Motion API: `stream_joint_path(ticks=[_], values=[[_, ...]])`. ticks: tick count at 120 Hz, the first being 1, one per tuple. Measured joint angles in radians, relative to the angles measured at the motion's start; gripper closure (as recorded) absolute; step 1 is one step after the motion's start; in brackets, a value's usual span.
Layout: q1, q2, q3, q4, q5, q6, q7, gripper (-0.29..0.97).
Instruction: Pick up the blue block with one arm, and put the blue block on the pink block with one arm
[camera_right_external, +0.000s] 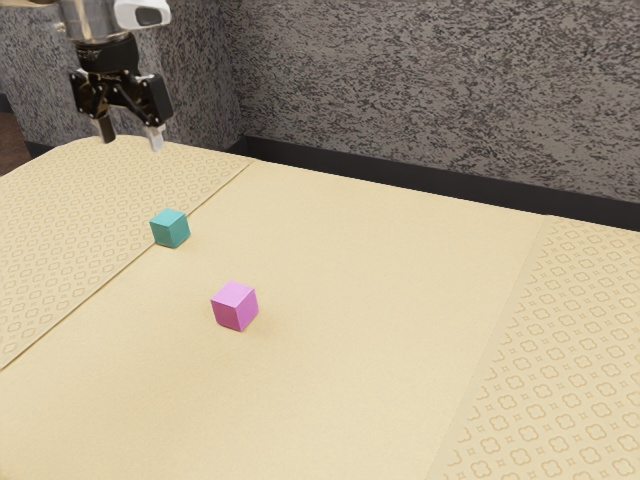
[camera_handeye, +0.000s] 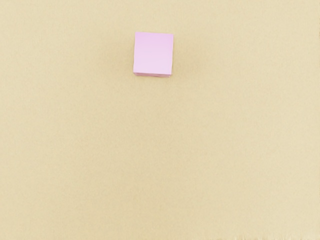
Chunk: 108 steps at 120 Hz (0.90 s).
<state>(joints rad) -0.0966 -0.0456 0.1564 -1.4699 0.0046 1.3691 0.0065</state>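
A small blue-green block rests on the tan table near the seam of a patterned mat. A pink block sits on the plain tabletop, closer to the front and a little toward the exterior view's right of the blue one. My gripper hangs high above the table at the upper left, well above and behind the blue block, open with nothing between its fingers. From the wrist camera the pink block appears from above on bare tan surface.
Patterned mats cover the table at the exterior view's left and right. A speckled grey wall with a dark baseboard runs along the back edge. Plain tabletop spreads between the mats.
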Motion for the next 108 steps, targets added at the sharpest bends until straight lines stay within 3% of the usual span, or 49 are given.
stream_joint_path(ticks=[35, 54, 73, 90, 108], values=[[0.022, -0.001, -0.001, 0.003, 0.0, -0.005, 0.003, 0.0], [0.027, 0.006, -0.008, 0.265, 0.003, -0.058, 0.01, 0.0], [0.007, 0.024, 0.013, 0.318, 0.008, -0.079, 0.014, 0.0], [0.058, 0.1, 0.016, 0.321, 0.01, -0.058, 0.019, 0.0], [0.17, 0.137, 0.016, 0.32, 0.01, -0.019, 0.024, 0.0]])
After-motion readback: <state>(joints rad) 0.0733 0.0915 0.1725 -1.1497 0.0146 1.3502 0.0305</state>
